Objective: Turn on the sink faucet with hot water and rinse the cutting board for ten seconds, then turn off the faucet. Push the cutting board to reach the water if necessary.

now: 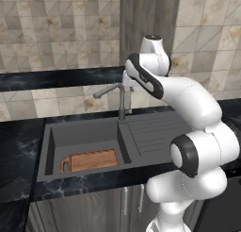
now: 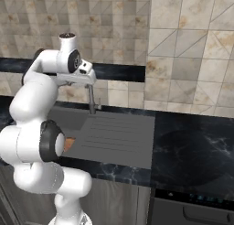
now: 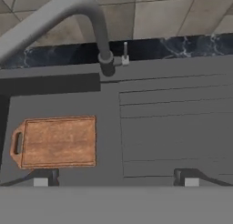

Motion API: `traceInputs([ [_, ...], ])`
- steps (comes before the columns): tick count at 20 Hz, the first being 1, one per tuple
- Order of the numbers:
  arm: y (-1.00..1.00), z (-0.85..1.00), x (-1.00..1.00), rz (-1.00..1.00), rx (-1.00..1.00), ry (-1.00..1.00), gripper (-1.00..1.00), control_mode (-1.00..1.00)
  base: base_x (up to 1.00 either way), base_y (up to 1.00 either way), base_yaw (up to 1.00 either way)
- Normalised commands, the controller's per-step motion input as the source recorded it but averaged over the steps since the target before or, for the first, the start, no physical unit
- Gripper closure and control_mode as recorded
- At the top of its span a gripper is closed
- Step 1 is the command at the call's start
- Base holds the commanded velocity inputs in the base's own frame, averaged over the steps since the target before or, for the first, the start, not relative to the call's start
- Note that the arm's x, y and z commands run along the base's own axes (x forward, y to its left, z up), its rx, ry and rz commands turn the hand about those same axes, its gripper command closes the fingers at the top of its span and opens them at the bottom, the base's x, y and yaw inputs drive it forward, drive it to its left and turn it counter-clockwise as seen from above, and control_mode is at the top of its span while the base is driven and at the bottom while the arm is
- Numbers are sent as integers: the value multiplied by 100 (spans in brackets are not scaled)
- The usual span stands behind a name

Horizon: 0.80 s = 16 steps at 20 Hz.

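Step in hand: by my reading, reaching for the lever so the water can be started; no stream runs from the spout.
Gripper (image 3: 116, 176): two dark tips spread wide at the bottom of the hand view, nothing between them; it hangs above the sink looking down.
Faucet (image 1: 121, 98): upright post at the back rim, where basin and drainboard meet; spout bent out over the basin.
Lever (image 3: 125, 52): small upright stub just beside the post's base, at about 3 o'clock from it in the hand view, and at about 12 o'clock from the gripper.
Sink (image 1: 155, 132): dark basin with a ribbed drainboard beside it.
Cutting board (image 3: 57, 141): flat on the basin floor against the near wall, handle hole toward the far basin end; at about 10 o'clock from the gripper in the hand view.
Board against spout: the spout end looks to sit behind the board, toward the back wall, so a push may be needed; hard to be sure.
Doing it well: come down clear of the post, set one fingertip against the lever's side, swing it gently toward hot; keep the tips off the spout.
Risk: the lever is slim, so an off-centre touch could slip past it.
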Motion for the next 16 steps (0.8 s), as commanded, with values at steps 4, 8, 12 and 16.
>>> traceInputs([
  [4, -50, -3, -10, 18, 0, -24, -100, -100, 0, 0, 0],
  [8, -48, -2, 0, 19, 0, -30, -100, -100, 0, 0, 0],
  [12, -48, -6, 0, 20, 0, -34, -100, -100, 0, 0, 0],
  [16, -44, -26, 0, 21, 0, -27, -100, -100, 0, 0, 0],
])
